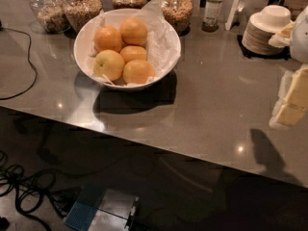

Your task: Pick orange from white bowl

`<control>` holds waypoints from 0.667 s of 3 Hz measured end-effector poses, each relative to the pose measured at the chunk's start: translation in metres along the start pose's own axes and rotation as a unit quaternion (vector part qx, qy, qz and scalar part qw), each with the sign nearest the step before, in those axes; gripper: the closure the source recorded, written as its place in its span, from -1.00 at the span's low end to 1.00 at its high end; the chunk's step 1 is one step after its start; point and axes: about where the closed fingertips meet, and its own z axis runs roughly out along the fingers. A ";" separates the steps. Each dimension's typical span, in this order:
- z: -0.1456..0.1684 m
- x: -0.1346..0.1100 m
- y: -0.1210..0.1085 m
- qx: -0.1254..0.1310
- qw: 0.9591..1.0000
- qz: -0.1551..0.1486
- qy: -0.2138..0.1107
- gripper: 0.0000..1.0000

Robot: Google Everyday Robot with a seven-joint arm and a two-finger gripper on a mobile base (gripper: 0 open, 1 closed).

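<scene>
Hanging cut off at the right edge, well apart from the white bowl [144, 84], the gripper [291, 102] hides its opening.

The gripper [290, 105], well right of the white bowl [83, 57], is pale yellow and blocky, below a rounded white arm casing [301, 37].

We've got the oranges [134, 31] in the bowl [130, 86] on the counter [207, 114], jars [83, 8] behind it, stacked dishes [263, 32] back right, and the gripper [291, 105] at the right edge, well apart.
</scene>
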 end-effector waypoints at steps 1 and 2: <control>0.000 0.000 0.000 0.000 1.000 0.000 0.000 -1.00; 0.003 -0.016 -0.007 0.000 1.000 -0.013 -0.017 -1.00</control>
